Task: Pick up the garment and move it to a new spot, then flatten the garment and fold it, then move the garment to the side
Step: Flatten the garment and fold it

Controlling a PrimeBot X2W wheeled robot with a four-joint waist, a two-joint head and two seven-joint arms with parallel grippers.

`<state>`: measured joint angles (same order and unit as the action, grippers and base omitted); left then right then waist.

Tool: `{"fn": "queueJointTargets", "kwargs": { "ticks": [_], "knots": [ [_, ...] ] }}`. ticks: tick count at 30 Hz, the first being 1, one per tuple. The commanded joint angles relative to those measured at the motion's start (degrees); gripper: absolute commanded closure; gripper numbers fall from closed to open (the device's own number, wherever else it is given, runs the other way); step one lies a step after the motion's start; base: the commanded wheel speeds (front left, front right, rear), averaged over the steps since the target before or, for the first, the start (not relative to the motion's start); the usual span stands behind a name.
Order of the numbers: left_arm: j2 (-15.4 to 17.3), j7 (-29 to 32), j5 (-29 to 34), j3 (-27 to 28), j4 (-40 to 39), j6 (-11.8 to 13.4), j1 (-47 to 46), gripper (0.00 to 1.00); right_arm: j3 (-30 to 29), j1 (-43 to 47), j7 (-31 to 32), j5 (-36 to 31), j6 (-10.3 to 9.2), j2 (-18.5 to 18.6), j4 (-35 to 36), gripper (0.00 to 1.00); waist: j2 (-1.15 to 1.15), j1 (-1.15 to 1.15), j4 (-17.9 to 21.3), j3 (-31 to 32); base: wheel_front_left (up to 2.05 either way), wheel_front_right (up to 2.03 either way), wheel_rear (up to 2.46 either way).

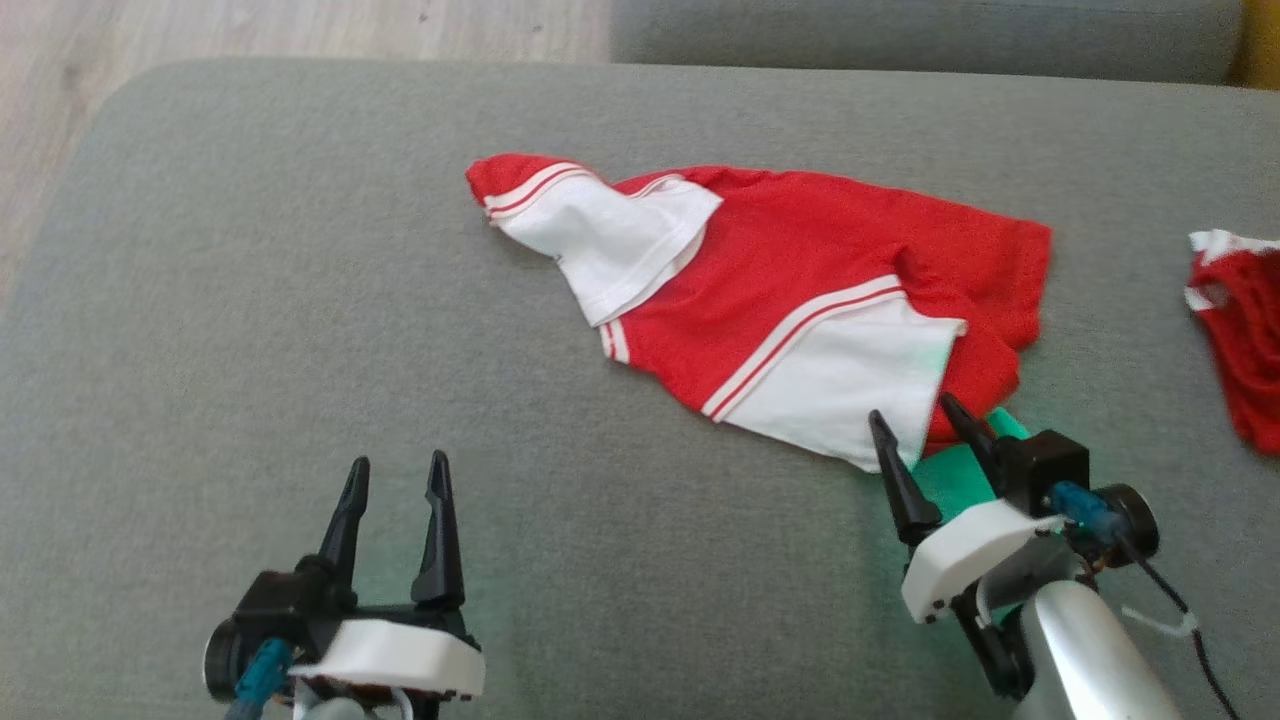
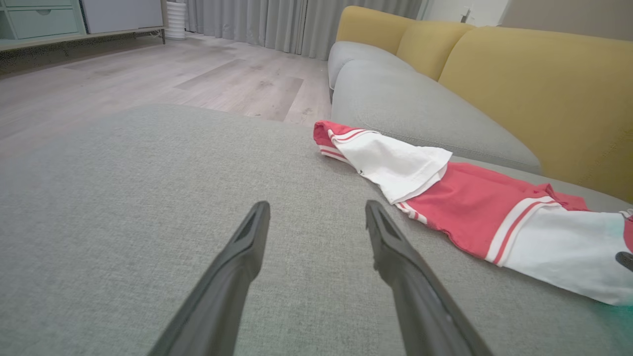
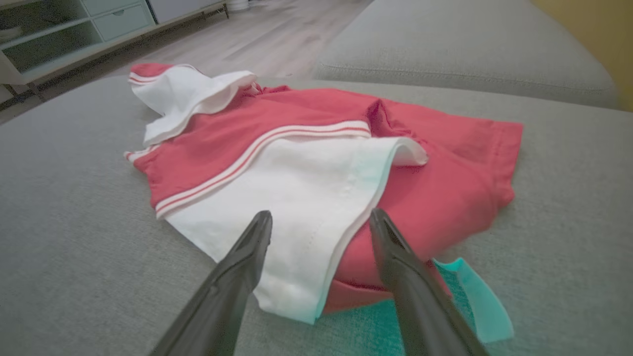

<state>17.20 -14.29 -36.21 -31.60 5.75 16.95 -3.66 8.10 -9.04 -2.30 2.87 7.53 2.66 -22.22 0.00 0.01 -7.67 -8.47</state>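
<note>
A red garment [image 1: 800, 270] with white panels and striped trim lies crumpled on the grey cushion [image 1: 250, 330], right of centre. My right gripper [image 1: 915, 415] hovers open over the garment's [image 3: 316, 163] near white corner, its fingers [image 3: 247, 252] straddling that corner without closing. A teal edge [image 3: 474, 296] peeks out under the red cloth beside the right finger. My left gripper [image 1: 398, 475] is open over bare cushion, well to the left of the garment [image 2: 445, 198]. In the left wrist view its fingers [image 2: 252, 237] hold nothing.
A second red and white cloth [image 1: 1240, 340] lies at the right edge of the cushion. Another grey seat [image 2: 415, 109] with yellow backrests [image 2: 544, 89] stands behind. Wooden floor [image 2: 148, 74] lies past the cushion's far left edge, with a cabinet [image 2: 44, 20] beyond.
</note>
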Motion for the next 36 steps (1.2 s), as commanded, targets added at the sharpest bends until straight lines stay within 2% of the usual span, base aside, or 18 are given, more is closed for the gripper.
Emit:
{"fn": "queueJointTargets", "kwargs": {
  "ticks": [1,4,10,12,13,14,15,16,21,30,35,36],
  "knots": [
    [0.2,-0.7,0.8,2.1,-1.1,-0.3,-2.7,0.00,0.8,-2.4,0.2,-0.7,-0.04,0.2,0.8,0.00,0.00,-0.01,-1.2,-1.0,0.00,0.00,0.00],
    [-0.3,-0.7,1.0,2.5,-0.8,-0.7,-2.8,0.00,-0.2,-3.6,0.8,-0.5,-0.04,0.2,-2.2,0.00,0.00,-0.01,-2.1,-1.5,0.00,0.00,0.00],
    [-1.2,-0.7,1.6,3.0,-0.1,-1.4,-2.9,0.00,3.0,-5.1,-0.5,1.5,-0.04,0.2,-3.8,0.00,0.00,-0.01,-3.1,-1.6,0.00,0.00,0.00],
    [-1.4,-0.7,1.8,3.2,0.2,-1.6,-2.9,0.00,4.2,-5.5,-1.2,2.0,-0.04,0.2,-3.6,0.42,0.00,-0.01,-3.3,-1.4,0.00,0.00,0.00],
    [-1.5,-0.7,1.9,3.2,0.3,-1.6,-2.8,0.00,4.9,-5.7,-1.5,2.1,-0.04,0.2,-3.3,0.67,0.00,-0.01,-3.3,-1.3,0.00,0.00,0.00],
    [-1.6,-0.7,2.0,3.3,0.3,-1.7,-2.8,0.00,5.7,-5.9,-2.0,2.4,-0.04,0.2,-2.9,0.76,0.00,-0.01,-3.4,-1.2,0.00,0.00,0.00],
    [-1.6,-0.7,2.1,3.4,0.4,-1.8,-2.8,0.00,6.5,-6.1,-2.2,2.6,-0.04,0.2,-2.4,0.96,0.00,-0.01,-3.4,-1.1,0.00,0.00,0.00],
    [-1.7,-0.7,2.2,3.5,0.5,-1.8,-2.7,0.00,7.7,-6.3,-2.4,3.1,-0.04,0.2,-1.8,1.00,0.00,-0.01,-3.5,-0.9,0.00,0.00,0.00],
    [-2.0,-0.7,2.4,3.7,0.8,-2.0,-2.4,0.00,15.4,-7.3,-2.1,6.3,-0.04,0.2,2.1,1.00,0.00,-0.01,-4.0,-0.1,0.00,0.00,0.00],
    [-2.2,-0.7,2.7,5.5,0.8,-2.2,-2.1,0.00,34.2,-11.2,-0.3,14.7,-0.04,0.2,5.4,1.00,0.00,-0.01,-6.9,1.4,0.00,0.00,0.00],
    [-1.9,-0.7,3.1,7.1,0.3,-2.0,-1.6,0.00,39.0,-12.3,0.0,16.9,-0.04,0.2,4.6,1.00,0.00,-0.01,-8.1,1.9,0.00,0.00,0.00],
    [-1.7,-0.7,3.2,7.5,0.2,-1.9,-1.4,0.00,40.1,-12.5,-0.1,17.0,-0.04,0.2,4.4,0.62,0.00,-0.01,-8.3,2.0,0.00,0.00,0.00]
  ]
}}
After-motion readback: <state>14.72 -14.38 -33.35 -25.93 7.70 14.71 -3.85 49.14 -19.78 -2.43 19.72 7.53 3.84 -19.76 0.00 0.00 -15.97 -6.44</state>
